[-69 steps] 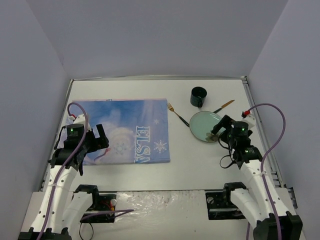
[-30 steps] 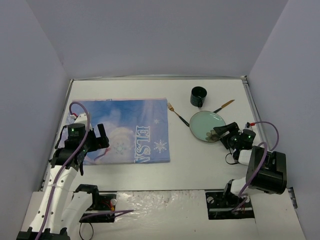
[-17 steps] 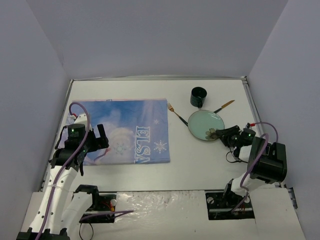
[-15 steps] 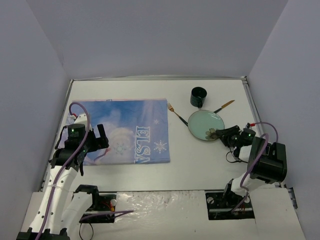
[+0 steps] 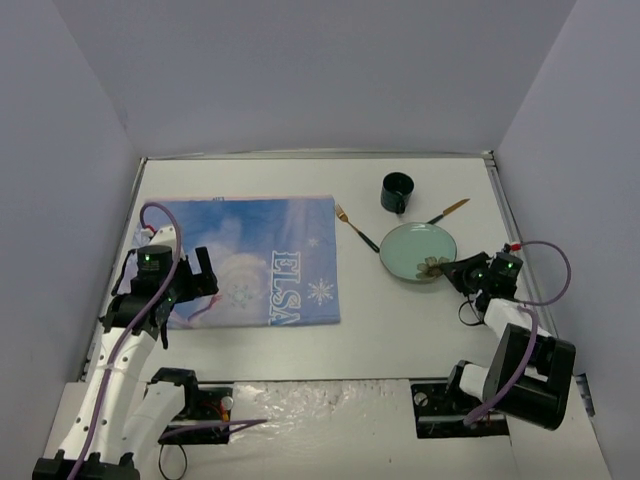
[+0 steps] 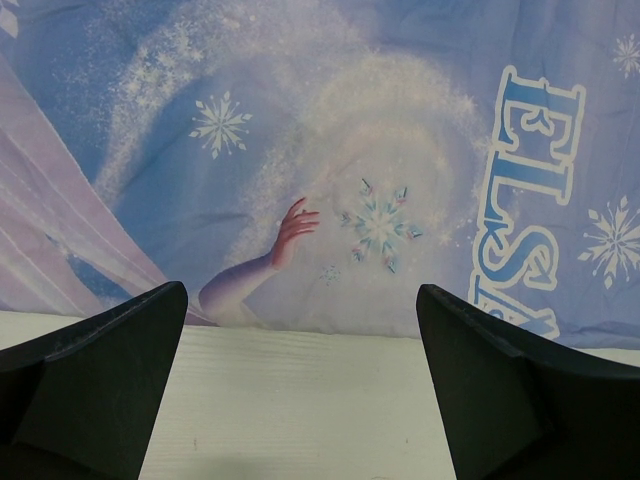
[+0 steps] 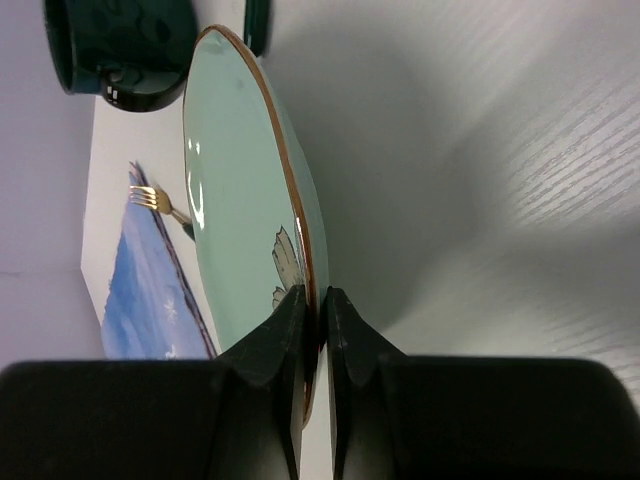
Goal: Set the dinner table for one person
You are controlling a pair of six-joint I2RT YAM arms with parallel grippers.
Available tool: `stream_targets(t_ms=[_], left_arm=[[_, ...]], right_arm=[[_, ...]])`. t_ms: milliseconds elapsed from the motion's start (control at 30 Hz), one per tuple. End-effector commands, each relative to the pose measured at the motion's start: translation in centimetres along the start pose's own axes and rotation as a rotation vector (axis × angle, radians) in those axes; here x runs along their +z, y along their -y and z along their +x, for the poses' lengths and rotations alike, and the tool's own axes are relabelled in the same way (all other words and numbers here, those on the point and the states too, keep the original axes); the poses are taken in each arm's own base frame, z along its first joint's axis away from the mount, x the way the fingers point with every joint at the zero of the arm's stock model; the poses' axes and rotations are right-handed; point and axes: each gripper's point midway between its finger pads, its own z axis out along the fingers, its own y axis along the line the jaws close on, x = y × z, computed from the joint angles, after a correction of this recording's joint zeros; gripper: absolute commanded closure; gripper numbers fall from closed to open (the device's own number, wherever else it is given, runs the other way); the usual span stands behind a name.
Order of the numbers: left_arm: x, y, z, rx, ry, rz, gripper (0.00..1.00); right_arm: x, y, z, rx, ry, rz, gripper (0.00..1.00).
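Top view: white table (image 5: 400, 330) across the whole floor of the grey-walled booth, both arm bases at its near edge.

On left half of table: blue placemat (image 5: 250, 262), flat, "ELSA" lettering toward its right end.

On right half:
- pale green plate (image 5: 415, 248)
- dark mug (image 5: 397, 192) just beyond plate
- fork (image 5: 355, 228) slanted by plate's left rim, tines toward far side; contact with plate not resolvable
- knife (image 5: 448, 211) slanted near plate's far-right rim

Entry for left tool (image 6: 300, 400): fingers (image 6: 100, 370) spread wide, nothing between them. Poised over near edge of placemat; printed hand and snowflake visible in the gap, strip of bare table below. Not touching the cloth.

Entry for right tool (image 7: 313, 310): low, reaching in from the right, pinched down to a thin slit on near-right rim of plate. Brown rim line of plate running straight into the slit, small leaf-like print just beside the grip. Mug and fork visible past plate in wrist view. Cannot tell whether plate lifted or resting on table.
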Motion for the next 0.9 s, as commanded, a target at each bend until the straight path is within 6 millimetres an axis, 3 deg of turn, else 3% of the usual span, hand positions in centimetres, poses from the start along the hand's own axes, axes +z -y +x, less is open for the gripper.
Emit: stream_targets(t_ms=[0,67,233,300,400,500,633,700,800,833,867], left_arm=[[-0.5,0.8,-2.5,0.000,0.066,0.019,0.03],[-0.8,1.0,-2.9,-0.006,0.072,0.022,0.03],[-2.1,1.7,-5.0,-0.021,0.097,0.033,0.03],[-2.7,1.9,-5.8,-0.024,0.096,0.035,0.03],[-4.0,2.3,-7.0,-0.025,0.107,0.041,0.03],[-5.0,2.3,-7.6,-0.022,0.115,0.037,0.03],[-5.7,2.2,-7.7,-0.011,0.128,0.037,0.03],[-5.8,2.1,-7.6,-0.011,0.131,0.033,0.03],[-5.5,1.6,-6.9,-0.009,0.137,0.019,0.03],[-5.3,1.4,-6.6,-0.001,0.134,0.014,0.03],[-5.0,1.1,-6.2,0.002,0.127,0.002,0.03]], right_arm=[[-3.0,-9.0,-4.0,-0.033,0.087,-0.267,1.00],[-4.1,-11.3,-4.4,-0.061,0.094,-0.326,1.00],[-5.6,-17.7,-2.7,-0.153,0.012,-0.468,1.00],[-5.5,-20.9,1.2,-0.205,-0.089,-0.529,1.00],[-4.9,-24.5,4.5,-0.226,-0.151,-0.598,1.00],[-4.5,-28.3,10.3,-0.266,-0.285,-0.677,1.00],[-2.3,-31.2,16.8,-0.318,-0.423,-0.719,1.00],[-2.4,-32.9,18.7,-0.339,-0.457,-0.758,1.00],[-0.8,-36.1,22.4,-0.382,-0.506,-0.819,1.00],[-0.2,-36.8,23.5,-0.393,-0.524,-0.832,1.00],[0.6,-36.1,24.7,-0.399,-0.552,-0.820,1.00]])
